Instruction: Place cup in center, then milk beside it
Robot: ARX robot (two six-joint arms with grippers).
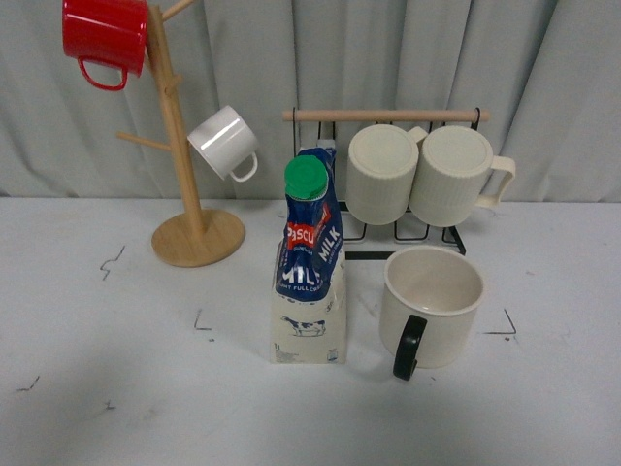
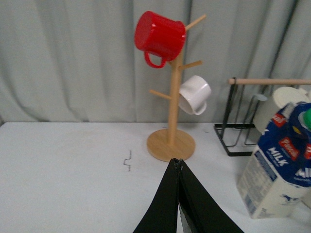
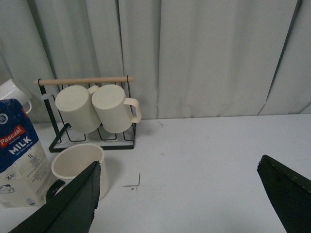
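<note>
From the front, a wide cream mug with a black loop handle [image 1: 433, 306] stands upright on the white table [image 1: 116, 388], its handle turned toward the near edge. Just beside it, on its left, stands the tall milk carton with a blue top and green round cap [image 1: 310, 267]. They are close but do not touch. Behind them a black wire rack with a wooden bar [image 1: 388, 116] holds two ribbed cream mugs [image 1: 427, 175] on their sides. To the left, a wooden mug tree [image 1: 184, 175] carries a red mug [image 1: 105, 39] up high and a small white mug [image 1: 225, 143] lower down. No arm shows here.

From the left wrist, the left gripper [image 2: 179, 167] has its two black fingers pressed together, holding nothing, above the table. The mug tree is ahead of it and the milk carton [image 2: 279, 165] stands off to one side.

From the right wrist, the right gripper [image 3: 177, 179] has its black fingers [image 3: 73, 201] spread wide apart with nothing between them. The cream mug [image 3: 77, 165] and carton [image 3: 19, 155] sit side by side in front of the rack.
</note>
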